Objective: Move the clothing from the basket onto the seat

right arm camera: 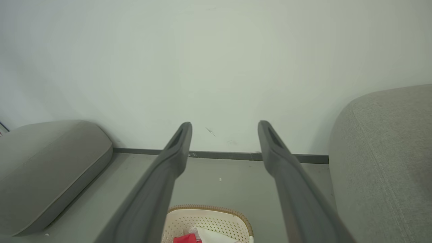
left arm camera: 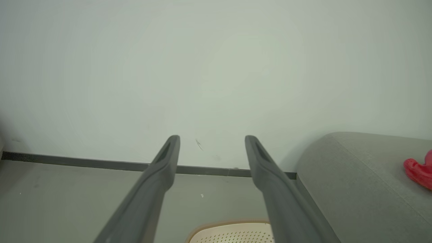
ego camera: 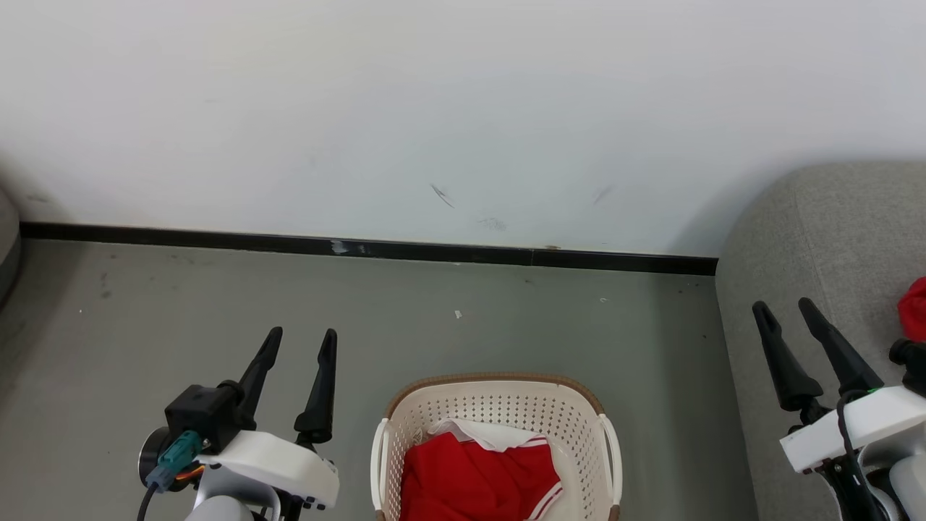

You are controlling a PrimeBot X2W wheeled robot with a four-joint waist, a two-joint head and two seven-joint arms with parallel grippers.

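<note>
Dark fingers of the left hand [ego camera: 302, 334] rise from the lower left of the head view, spread apart with only bare floor [ego camera: 145, 311] showing between them; this hand grips nothing. At the lower right the right hand [ego camera: 783, 307] stands the same way, its two fingers parted and empty, seen against the grey woven sofa [ego camera: 810, 239] that fills the right edge of the frame. Between the two hands, at the bottom centre, sits the cream perforated laundry basket [ego camera: 499, 378] with its brown rim, standing on the floor just left of the sofa. Inside it lies a red garment [ego camera: 470, 477] with a white panel at its upper edge and thin white stripes at its lower right corner; it touches neither hand. A second red bundle [ego camera: 915, 307] lies on the sofa at the far right edge, partly cut off by the frame, close beside the right arm's wrist. Behind everything a pale wall [ego camera: 434, 108] meets the floor along a dark skirting strip [ego camera: 362, 247], and a small white fleck [ego camera: 457, 314] lies on the floor above the basket. From the right wrist view a rounded grey cushion [right arm camera: 50, 162] shows at the left, well apart from the basket.
</note>
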